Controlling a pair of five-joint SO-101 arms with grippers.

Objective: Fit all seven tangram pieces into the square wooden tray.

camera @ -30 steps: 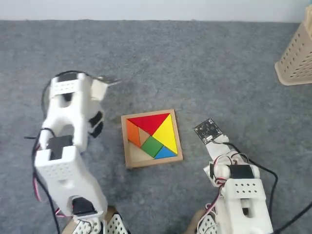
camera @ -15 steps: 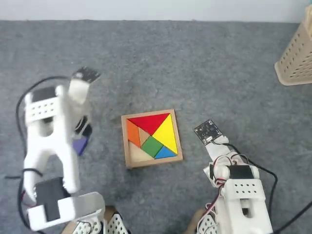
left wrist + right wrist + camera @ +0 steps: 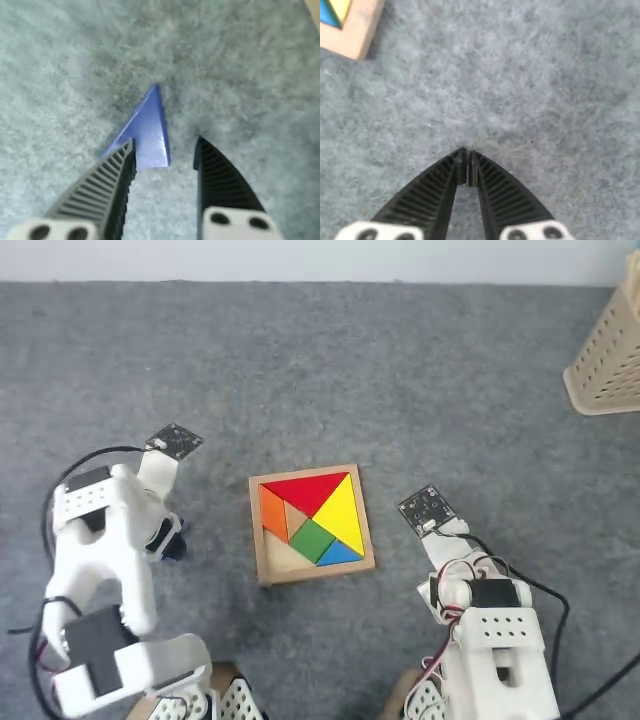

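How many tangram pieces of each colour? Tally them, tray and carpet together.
Red piece: 1
Yellow piece: 1
Orange piece: 1
Green piece: 1
Blue piece: 1
Violet-blue piece: 1
Wood-coloured piece: 1
Total: 7

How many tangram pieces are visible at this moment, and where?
7. Six lie in the wooden tray: red, yellow, orange, green, blue and plain wood-coloured. A purple-blue triangle lies on the carpet, inside the open left end effector.
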